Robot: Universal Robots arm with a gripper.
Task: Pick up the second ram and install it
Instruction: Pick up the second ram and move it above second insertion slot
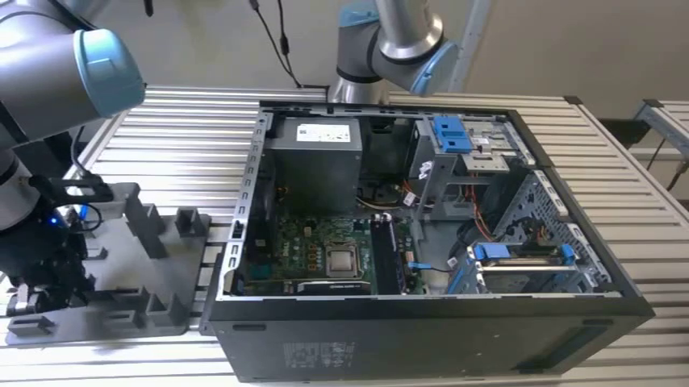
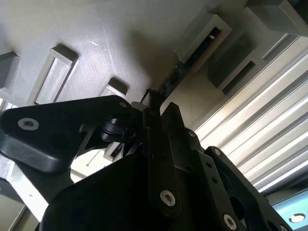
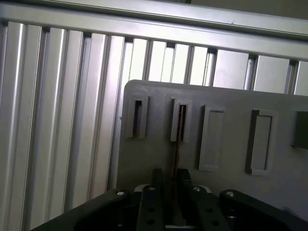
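**A:** Fingers, quick?

**B:** The gripper (image 3: 171, 174) has its fingers (image 3: 158, 185) closing on the second ram (image 3: 177, 144), still apart around its near end. It reads the same in both wrist views.

**A:** Where's the ram?

**B:** It's seen edge-on, running from the fingers out to a raised slot block (image 3: 181, 102). Its far end sits in that slot.

**A:** Block's on what?

**B:** The gray tray (image 3: 231, 96), which lies on the slatted metal desk (image 3: 57, 120).

**A:** Exterior view?

**B:** The tray is at the exterior view's left, with the gripper low over it. Just beside it to the right is the open computer case (image 1: 431, 339), motherboard (image 1: 323, 242) facing up. The arm (image 1: 398, 40) rises behind the case.
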